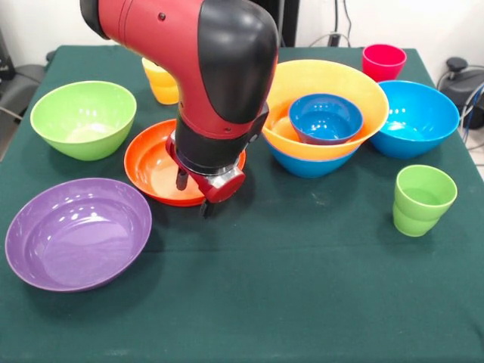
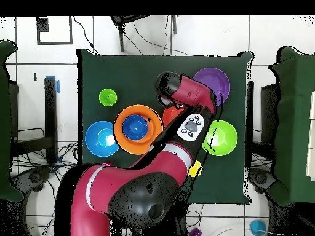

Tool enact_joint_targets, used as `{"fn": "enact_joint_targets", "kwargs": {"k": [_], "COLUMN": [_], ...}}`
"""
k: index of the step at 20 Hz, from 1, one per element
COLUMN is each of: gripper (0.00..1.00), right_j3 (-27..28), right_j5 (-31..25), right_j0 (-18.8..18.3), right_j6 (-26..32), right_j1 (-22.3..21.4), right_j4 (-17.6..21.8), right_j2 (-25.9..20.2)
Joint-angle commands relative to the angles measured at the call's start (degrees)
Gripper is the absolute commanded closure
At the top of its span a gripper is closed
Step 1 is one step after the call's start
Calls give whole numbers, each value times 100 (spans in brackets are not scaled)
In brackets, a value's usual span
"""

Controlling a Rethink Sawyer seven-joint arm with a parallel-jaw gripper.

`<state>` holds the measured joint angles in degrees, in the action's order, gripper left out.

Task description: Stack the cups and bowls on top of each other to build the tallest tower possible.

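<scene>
Orange-red bowl (image 1: 155, 162): lying on the green surface (image 1: 302, 302), directly beneath the end effector (image 1: 193, 195), whose tips are hanging at its near rim.
End effector: fingers open; empty.
Tower (image 1: 321, 121): small blue bowl nesting in yellow-orange bowl, sitting in a blue one, just right of the arm.
Purple bowl (image 1: 76, 233): sitting near front-left.
Light green cup (image 1: 422, 199): standing alone right.
Open room: bare cloth stretching along the front edge.
</scene>
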<state>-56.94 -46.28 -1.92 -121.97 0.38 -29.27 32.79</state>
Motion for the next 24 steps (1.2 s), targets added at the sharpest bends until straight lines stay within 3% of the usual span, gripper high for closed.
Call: {"fn": "enact_joint_targets", "kwargs": {"k": [1, 16, 17, 22, 24], "gripper": [0, 0, 100, 100, 100], "right_j3": [-533, -497, -538, -565, -458], "right_j5": [482, 712, 797, 830, 579], "right_j0": [136, 73, 70, 81, 93], "right_j6": [-619, -516, -521, -566, -669], "right_j1": [107, 256, 238, 229, 273], "right_j4": [129, 173, 170, 182, 166], "right_j2": [-952, -1113, -1134, -1098, -1018]}}
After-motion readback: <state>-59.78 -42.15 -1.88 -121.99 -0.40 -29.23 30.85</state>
